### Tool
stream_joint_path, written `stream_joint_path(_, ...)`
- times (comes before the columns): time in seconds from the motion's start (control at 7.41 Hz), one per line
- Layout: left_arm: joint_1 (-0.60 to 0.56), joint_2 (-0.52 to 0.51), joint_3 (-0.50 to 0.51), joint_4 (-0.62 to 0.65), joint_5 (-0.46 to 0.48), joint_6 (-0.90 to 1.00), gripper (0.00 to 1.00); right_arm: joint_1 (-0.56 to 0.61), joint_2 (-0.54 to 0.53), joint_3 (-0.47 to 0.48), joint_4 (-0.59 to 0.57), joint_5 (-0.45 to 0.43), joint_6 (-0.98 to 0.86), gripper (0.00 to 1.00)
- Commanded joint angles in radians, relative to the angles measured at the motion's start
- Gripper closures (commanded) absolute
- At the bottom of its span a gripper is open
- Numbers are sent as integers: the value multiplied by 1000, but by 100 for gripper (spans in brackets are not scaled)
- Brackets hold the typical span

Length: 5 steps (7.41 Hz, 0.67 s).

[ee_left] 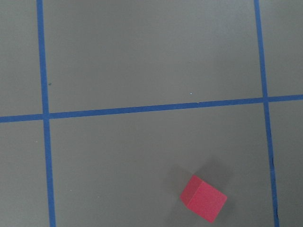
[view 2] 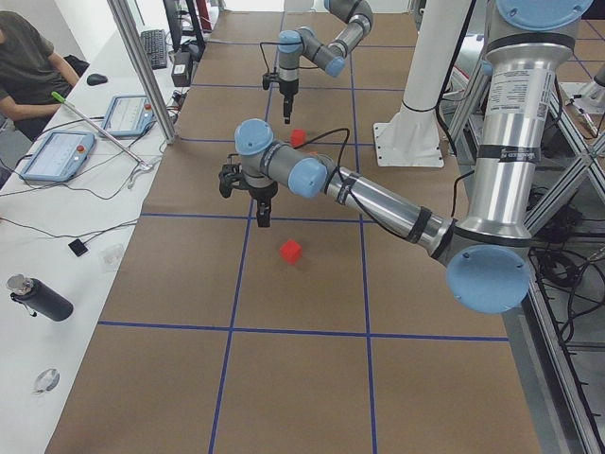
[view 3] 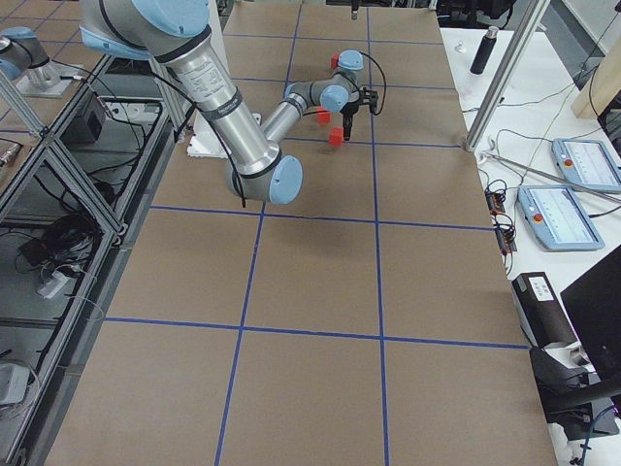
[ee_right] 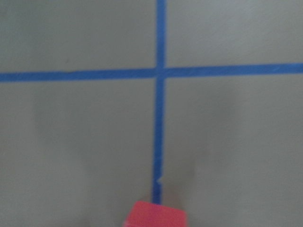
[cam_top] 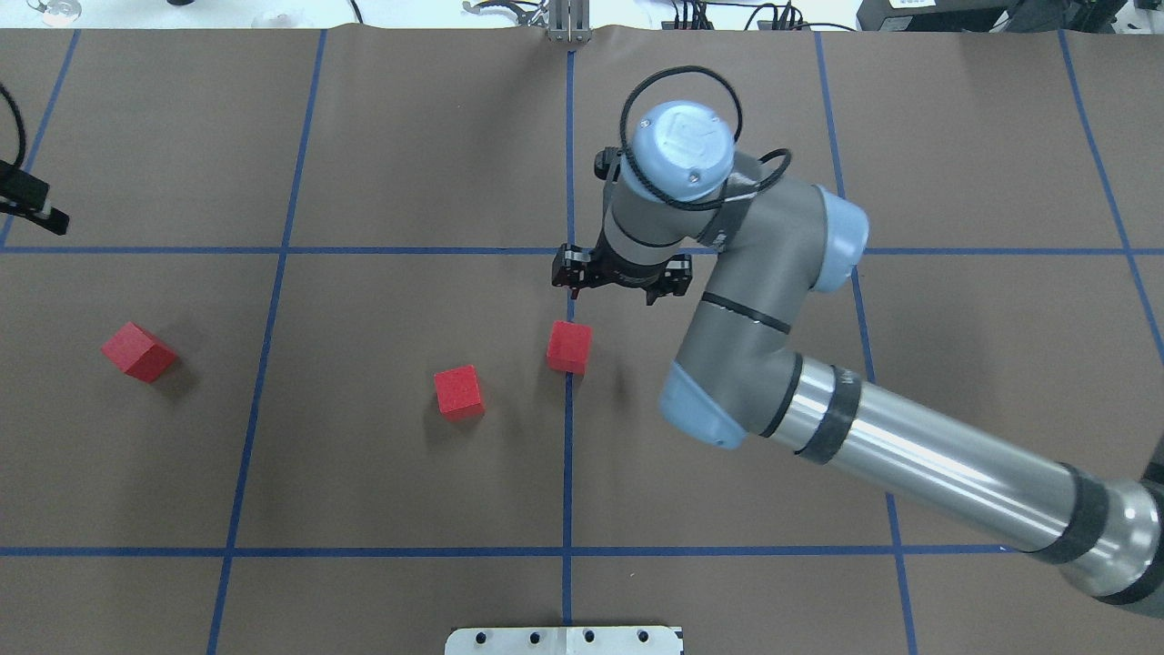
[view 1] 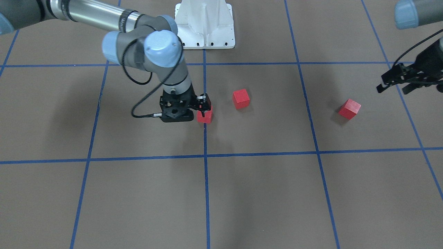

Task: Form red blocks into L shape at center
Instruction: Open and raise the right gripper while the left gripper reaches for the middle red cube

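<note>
Three red blocks lie apart on the brown floor. One block [view 1: 205,117] [cam_top: 569,347] sits on the central blue tape line [cam_top: 567,437]. My right gripper [view 1: 204,103] hangs just above it, open, with nothing held. In the right wrist view that block [ee_right: 156,215] shows at the bottom edge. A second block [view 1: 241,98] [cam_top: 457,391] rests a short way to the robot's left of it. The third block [view 1: 349,109] [cam_top: 138,351] [ee_left: 203,198] lies far out on the robot's left. My left gripper [view 1: 392,86] hovers open beyond that block, holding nothing.
The robot's white base plate [view 1: 204,24] sits at the near middle edge of the floor. In the exterior left view a person sits at a side desk [view 2: 66,142] with tablets. A bottle [view 2: 38,298] lies there too.
</note>
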Motion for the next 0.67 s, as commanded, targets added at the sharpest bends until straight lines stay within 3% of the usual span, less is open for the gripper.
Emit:
stream_joint_path(0.0, 330, -159, -25, -19, 240, -524, 0, 184, -235, 168, 3, 138, -205, 0)
stream_joint_path(0.13, 502, -184, -62, -19, 391, -653, 0, 227, -269, 167, 5, 165, -288, 0)
stream_joint_path(0.27, 600, -278, -24, -13, 404, -724, 0, 243, -288, 167, 6, 167, -304, 0)
stream_joint_path(0.54, 658, -456, 158, -18, 412, -832, 0, 243, -289, 165, 6, 164, -304, 0)
